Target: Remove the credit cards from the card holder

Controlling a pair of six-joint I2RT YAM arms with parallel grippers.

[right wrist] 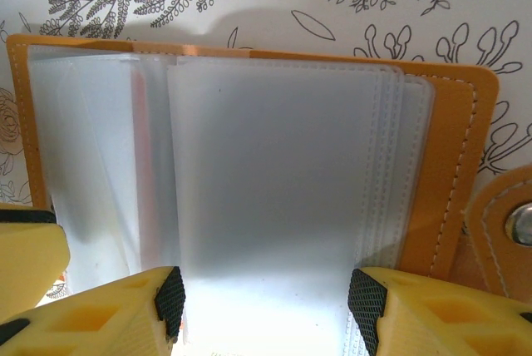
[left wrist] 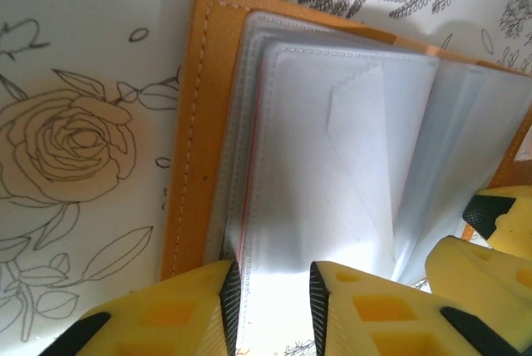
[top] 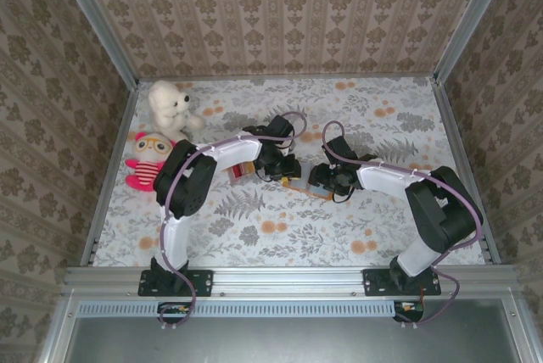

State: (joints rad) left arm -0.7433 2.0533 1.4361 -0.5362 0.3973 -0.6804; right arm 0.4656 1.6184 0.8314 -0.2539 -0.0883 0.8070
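- The left end effector (left wrist: pixel 274 296) is straddling clear pockets (left wrist: pixel 332 173) of the tan-orange leather-like folding card holder (left wrist: pixel 189 156); whether it is gripping, I cannot tell.
- The right end effector (right wrist: pixel 266 304) is gaping open over them.

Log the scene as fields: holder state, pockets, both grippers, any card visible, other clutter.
holder: flat tan-orange leather-like card holder, lying open on the floral table
pockets: greyish clear plastic pockets, fanned up; the top one looks empty
left gripper: open, pads astride the pockets' near edge
right gripper: open wide over the top pocket
cards: thin red edge between pockets; card or not, cannot tell
clutter: white plush bear and pink plush toy, far left of the table
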